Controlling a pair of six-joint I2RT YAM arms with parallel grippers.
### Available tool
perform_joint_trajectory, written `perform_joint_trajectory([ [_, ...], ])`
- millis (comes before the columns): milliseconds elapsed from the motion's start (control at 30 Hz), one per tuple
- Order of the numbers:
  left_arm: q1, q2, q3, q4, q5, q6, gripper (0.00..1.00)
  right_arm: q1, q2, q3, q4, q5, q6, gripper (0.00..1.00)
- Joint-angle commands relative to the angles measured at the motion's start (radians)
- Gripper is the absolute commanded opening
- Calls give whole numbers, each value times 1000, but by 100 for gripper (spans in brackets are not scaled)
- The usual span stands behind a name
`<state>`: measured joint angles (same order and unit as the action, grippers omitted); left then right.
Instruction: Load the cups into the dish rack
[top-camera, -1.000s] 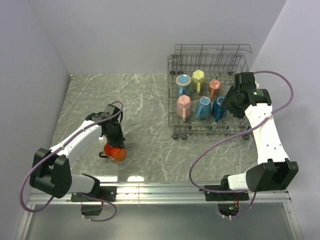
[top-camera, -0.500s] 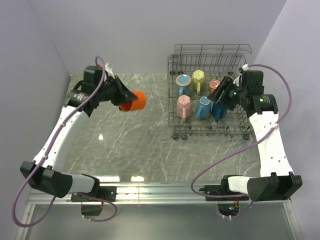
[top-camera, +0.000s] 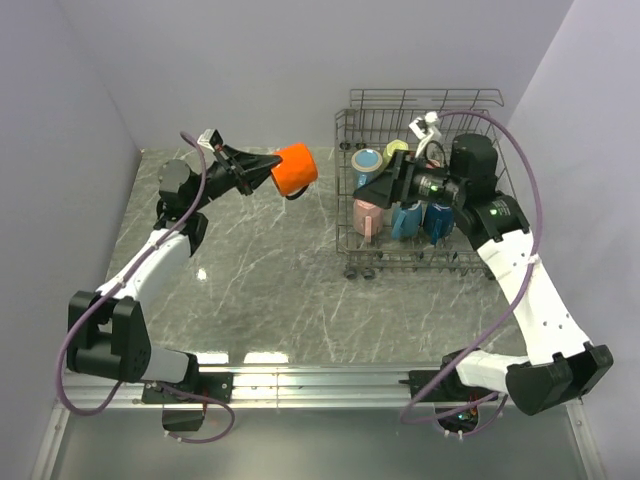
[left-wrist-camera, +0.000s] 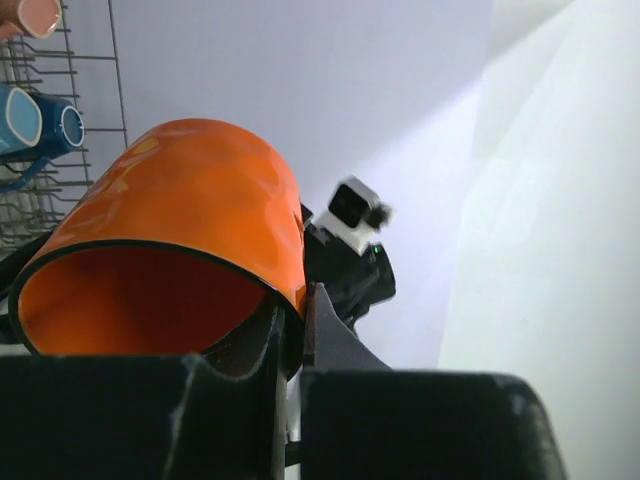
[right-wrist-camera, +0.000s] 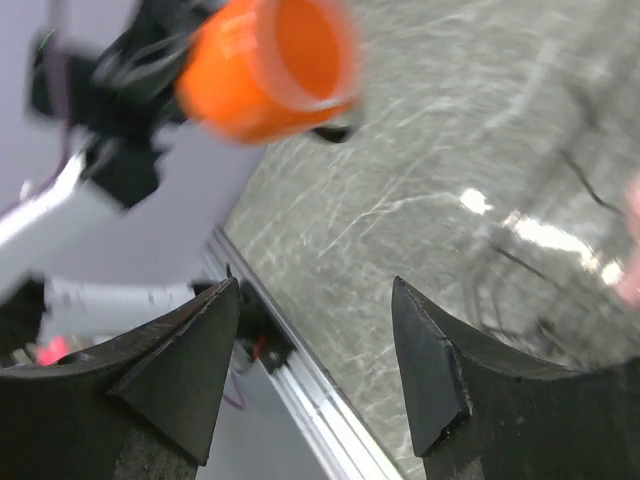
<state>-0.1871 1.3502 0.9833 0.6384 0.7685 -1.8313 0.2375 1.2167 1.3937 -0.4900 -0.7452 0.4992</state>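
My left gripper (top-camera: 272, 166) is shut on the rim of the orange cup (top-camera: 296, 168) and holds it in the air, on its side, just left of the dish rack (top-camera: 425, 100). In the left wrist view one finger is inside the orange cup (left-wrist-camera: 180, 225) and one outside, with my gripper (left-wrist-camera: 296, 320) pinching the wall. My right gripper (top-camera: 376, 190) is open and empty above the rack's left part, pointing left. The rack holds a light blue cup (top-camera: 367, 160), a yellow-green cup (top-camera: 397, 152), a pink cup (top-camera: 366, 213), a blue cup (top-camera: 405, 216) and a dark blue cup (top-camera: 438, 216).
The right wrist view is blurred; it shows the orange cup (right-wrist-camera: 270, 65) ahead of my open right gripper (right-wrist-camera: 315, 300) above the grey marble table (right-wrist-camera: 420, 190). Purple walls close in the left, back and right. The right arm lies over the rack's right half.
My left arm lifted the orange cup off the table and swung it up and right toward the rack. My right arm turned left over the rack, toward the cup.
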Motion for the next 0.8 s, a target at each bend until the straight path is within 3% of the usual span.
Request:
perform_joint_trajectory([
  [0, 2, -23, 66, 277, -37, -617, 0, 85, -14, 54, 94, 46, -142, 69],
  [200, 2, -75, 231, 14, -35, -637, 0, 186, 59, 122, 91, 128, -261, 69],
  [367, 2, -121, 253, -45, -44, -709, 0, 220, 130, 160, 122, 126, -301, 68],
  [767, 3, -155, 322, -144, -32, -717, 1, 298, 349, 461, 290, -57, -160, 68],
])
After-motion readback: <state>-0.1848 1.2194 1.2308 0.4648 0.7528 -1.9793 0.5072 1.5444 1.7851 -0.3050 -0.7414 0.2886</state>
